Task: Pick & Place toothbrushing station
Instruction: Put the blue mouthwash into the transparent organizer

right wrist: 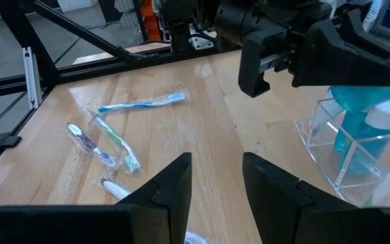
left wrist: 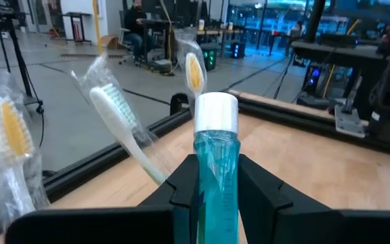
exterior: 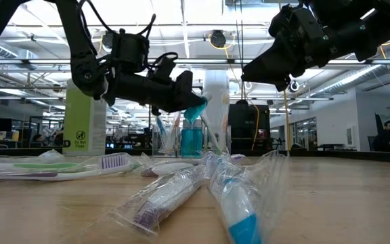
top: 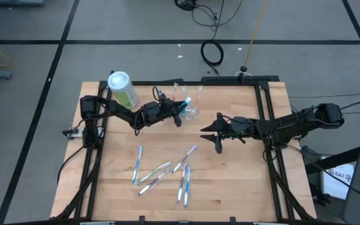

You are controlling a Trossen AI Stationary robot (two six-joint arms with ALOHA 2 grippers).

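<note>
The toothbrushing station [top: 192,110], a small clear holder, stands on the wooden table at the far middle. Wrapped toothbrushes [left wrist: 117,118] stand upright in it. My left gripper [top: 180,113] reaches level to it from the table's left and is shut on a teal see-through tube [left wrist: 215,190] with a white cap [left wrist: 215,112]. My right gripper [top: 213,137] hovers open above the table just right of the holder, nothing between its fingers [right wrist: 171,186]. The holder shows close ahead of it [right wrist: 334,152]. My left gripper pinches the tube's body [left wrist: 215,146] between its two fingers [left wrist: 181,186], a little behind the cap. The fingers come level from the table's left. The capped end [right wrist: 384,114] sticks out past the fingertips at the holder's open top. Whether the tube touches the holder I cannot tell.
A green-and-white canister [top: 122,89] stands at the far left of the table. Several wrapped toothbrushes [top: 162,171] lie loose on the near middle of the table. Black frame rails [top: 269,125] run along the table's left and right sides.
</note>
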